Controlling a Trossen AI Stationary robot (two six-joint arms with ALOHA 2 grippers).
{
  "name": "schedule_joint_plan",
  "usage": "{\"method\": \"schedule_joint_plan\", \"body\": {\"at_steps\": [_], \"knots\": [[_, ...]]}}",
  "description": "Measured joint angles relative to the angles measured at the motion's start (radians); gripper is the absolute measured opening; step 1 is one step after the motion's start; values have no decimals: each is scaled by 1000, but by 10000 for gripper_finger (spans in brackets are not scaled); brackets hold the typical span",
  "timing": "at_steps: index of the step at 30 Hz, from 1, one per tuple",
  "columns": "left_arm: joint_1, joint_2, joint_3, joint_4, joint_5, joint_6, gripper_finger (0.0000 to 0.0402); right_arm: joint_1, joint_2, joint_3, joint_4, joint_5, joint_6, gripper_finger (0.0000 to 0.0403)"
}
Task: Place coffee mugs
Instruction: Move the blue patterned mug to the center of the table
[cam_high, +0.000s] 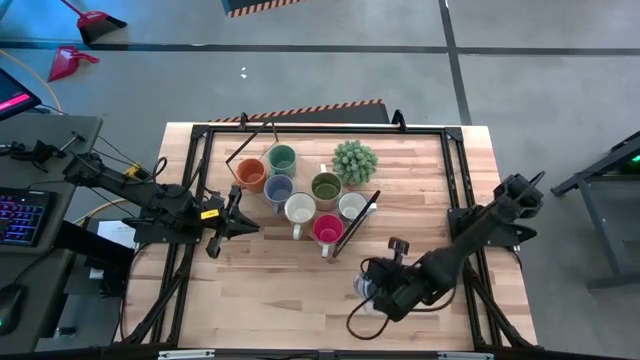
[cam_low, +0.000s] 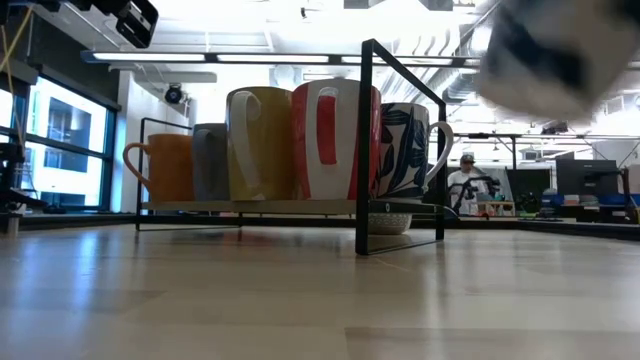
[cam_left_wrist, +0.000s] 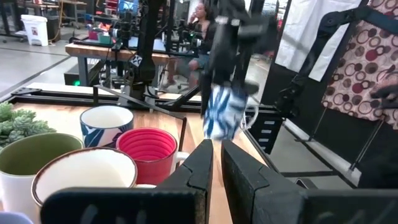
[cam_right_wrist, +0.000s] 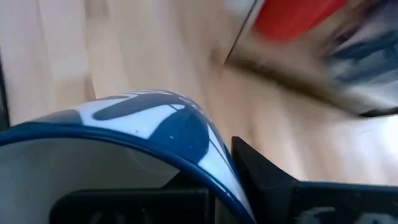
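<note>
High view is showing the right gripper (cam_high: 372, 290) sitting low and right of centre in the frame, its fingers pinching the rim of a white ceramic mug with blue leaf patterns (cam_high: 364, 287), which is hanging apart from the other mugs, below the cluster. In the right wrist view that mug's blue rim (cam_right_wrist: 155, 134) is filling the lower part of the frame against a dark finger (cam_right_wrist: 267, 177). In the left wrist view the same mug (cam_left_wrist: 222, 112) is appearing blurred beneath the right arm. The cluster is standing at the middle of the wooden table (cam_high: 270, 290), inside a thin black wire frame (cam_high: 358, 222): an orange mug (cam_high: 251, 174), a dark green mug (cam_high: 282, 158), a blue-grey mug (cam_high: 277, 189), an olive mug (cam_high: 326, 187), a cream mug (cam_high: 300, 209), a red-pink mug (cam_high: 328, 229) and another white patterned mug (cam_high: 351, 206), beside a spiky green potted plant (cam_high: 354, 160). The left gripper (cam_high: 250, 224) is waiting left of the cluster, its fingers pressed nearly together around nothing.
</note>
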Motion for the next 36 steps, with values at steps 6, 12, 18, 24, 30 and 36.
{"method": "schedule_joint_plan", "body": {"at_steps": [6, 12, 18, 24, 30, 36], "knots": [[0, 0, 0, 0, 0, 0, 21, -40, -33, 210, -114, 174, 12, 5], [0, 0, 0, 0, 0, 0, 21, -194, -32, 338, -120, 205, -43, 5], [0, 0, 0, -5, 0, 1, 21, -407, -32, 419, -119, 110, -129, 5], [0, 0, 0, -30, 0, 1, 21, -610, -31, 444, -52, -57, -229, 5], [0, 0, 0, -55, -1, 2, 21, -770, -24, 444, 41, -195, -306, 5], [0, 0, 0, -93, -1, 1, 21, -898, 28, 444, 107, -286, -380, 4]]}}
